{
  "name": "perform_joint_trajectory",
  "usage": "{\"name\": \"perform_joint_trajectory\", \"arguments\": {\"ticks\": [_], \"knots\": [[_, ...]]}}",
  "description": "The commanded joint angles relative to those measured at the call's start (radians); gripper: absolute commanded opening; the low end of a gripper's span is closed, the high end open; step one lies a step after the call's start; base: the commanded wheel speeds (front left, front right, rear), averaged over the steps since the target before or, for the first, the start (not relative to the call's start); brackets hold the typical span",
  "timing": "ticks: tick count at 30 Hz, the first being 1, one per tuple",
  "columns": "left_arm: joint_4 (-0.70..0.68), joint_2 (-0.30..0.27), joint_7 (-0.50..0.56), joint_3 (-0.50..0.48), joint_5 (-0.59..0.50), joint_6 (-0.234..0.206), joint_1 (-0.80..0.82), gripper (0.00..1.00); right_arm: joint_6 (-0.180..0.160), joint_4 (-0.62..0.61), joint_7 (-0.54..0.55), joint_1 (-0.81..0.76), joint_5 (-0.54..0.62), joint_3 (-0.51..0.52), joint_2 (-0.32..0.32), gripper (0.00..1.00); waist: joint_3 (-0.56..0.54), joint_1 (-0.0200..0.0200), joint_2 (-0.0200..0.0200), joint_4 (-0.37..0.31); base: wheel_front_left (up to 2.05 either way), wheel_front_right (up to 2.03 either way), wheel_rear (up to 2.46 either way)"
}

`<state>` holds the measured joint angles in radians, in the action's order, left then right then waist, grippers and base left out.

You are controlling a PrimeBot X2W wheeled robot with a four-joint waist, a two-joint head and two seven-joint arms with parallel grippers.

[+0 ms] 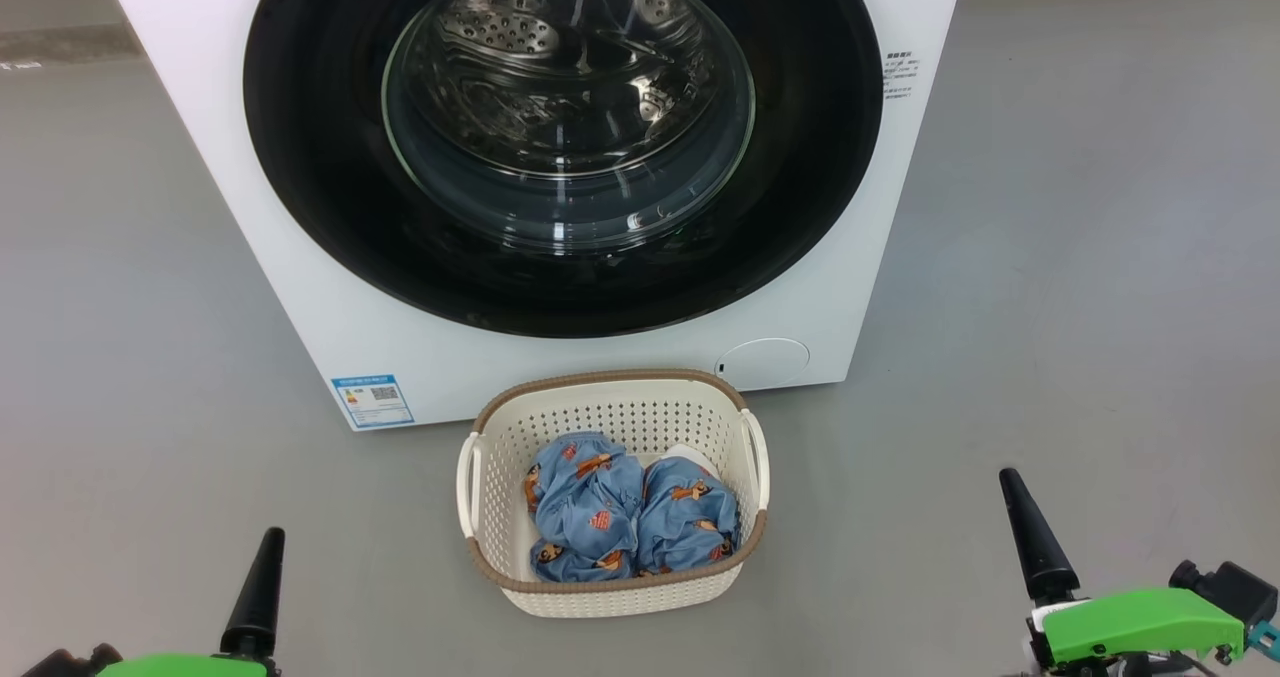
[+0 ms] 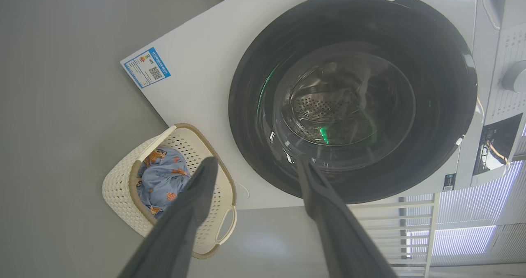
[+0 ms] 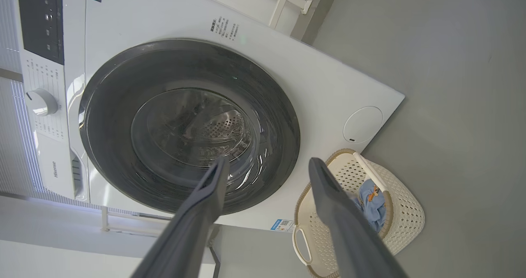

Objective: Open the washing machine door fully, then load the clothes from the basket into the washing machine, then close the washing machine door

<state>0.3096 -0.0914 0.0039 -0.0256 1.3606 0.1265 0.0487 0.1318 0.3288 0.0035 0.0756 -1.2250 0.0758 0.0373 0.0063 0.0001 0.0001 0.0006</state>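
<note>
My left gripper [image 2: 255, 167] and right gripper [image 3: 268, 165] hang low and back, fingers spread wide, holding nothing. Just ahead on the floor stands the basket [image 1: 600, 597], with both bundles of clothes [image 1: 630, 517] inside it. Close behind it is the washer [image 1: 300, 287], its door [image 1: 568, 107] flush shut. I judge I'm on step one, opening the door. Next I need one arm up at the door's rim to find a pull point; I can't make out a handle from here.
</note>
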Motion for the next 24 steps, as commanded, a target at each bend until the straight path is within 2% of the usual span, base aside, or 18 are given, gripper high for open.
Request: {"name": "perform_joint_trajectory", "arguments": {"ticks": [1, 24], "knots": [[-0.027, -0.03, -0.01, -0.01, -0.024, 0.002, 0.05, 1.0, 0.0, -0.025, -0.012, 0.052, 0.028, -0.013, 0.012, 1.0, 0.0, -0.0001, -0.0001, 0.0, 0.0, 0.0, 0.0], [0.011, -0.082, -0.078, 0.012, -0.316, 0.003, 0.07, 1.0, -0.001, 0.035, -0.055, 0.114, 0.372, -0.04, 0.011, 1.0, -0.006, -0.0001, -0.0001, 0.004, 0.0, 0.0, 0.0]]}}
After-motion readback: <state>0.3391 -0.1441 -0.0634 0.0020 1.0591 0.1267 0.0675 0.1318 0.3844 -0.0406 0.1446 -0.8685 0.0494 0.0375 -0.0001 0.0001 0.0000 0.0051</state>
